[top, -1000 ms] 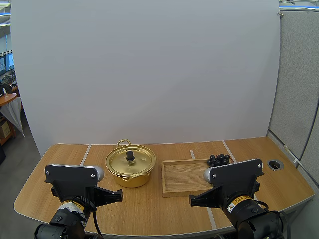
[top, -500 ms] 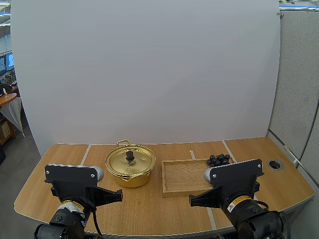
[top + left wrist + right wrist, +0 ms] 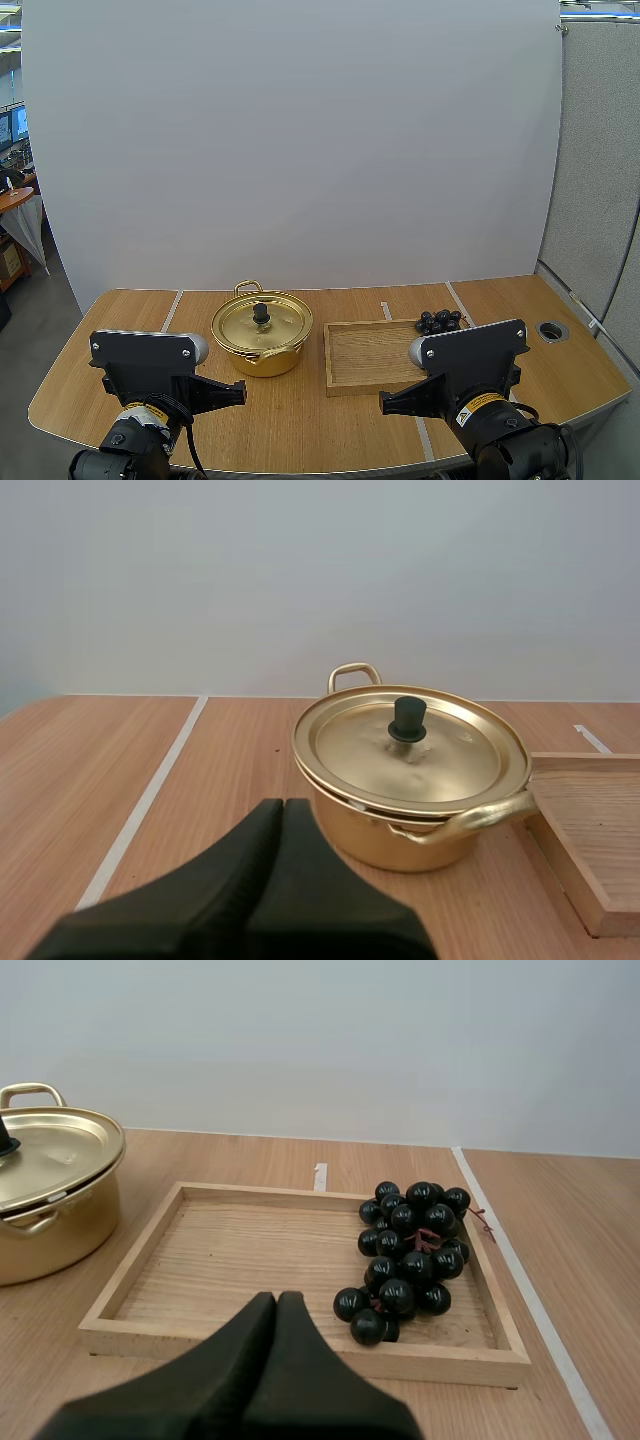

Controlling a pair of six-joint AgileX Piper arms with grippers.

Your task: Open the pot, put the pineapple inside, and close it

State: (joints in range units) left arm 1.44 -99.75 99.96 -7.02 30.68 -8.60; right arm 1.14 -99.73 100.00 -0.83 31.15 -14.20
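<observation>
Grapes [image 3: 410,1250], not a pineapple, are the fruit you have on the table [image 3: 300,415]. It is a dark bunch lying inside the wooden tray [image 3: 250,1245], at the end farthest from the pot [image 3: 262,345] and close to that end wall.

You can see the golden pot standing upright just beside the tray's other end. Its lid [image 3: 410,748] is on and seated level, with the black knob [image 3: 406,719] upright at its centre. One side handle [image 3: 470,818] reaches toward the tray's edge; you cannot tell from the left wrist view whether they touch, though the high view shows a narrow gap between pot and tray.

Your left gripper [image 3: 283,810] is closed on nothing, its two black fingers pressed together into one dark wedge. It sits on the near side of the pot with its tip aimed at it, apart from it.

Your right gripper [image 3: 277,1302] is closed and empty as well, fingers together. It sits on the near side of the tray, pointing across the near wall, apart from the grapes.
</observation>
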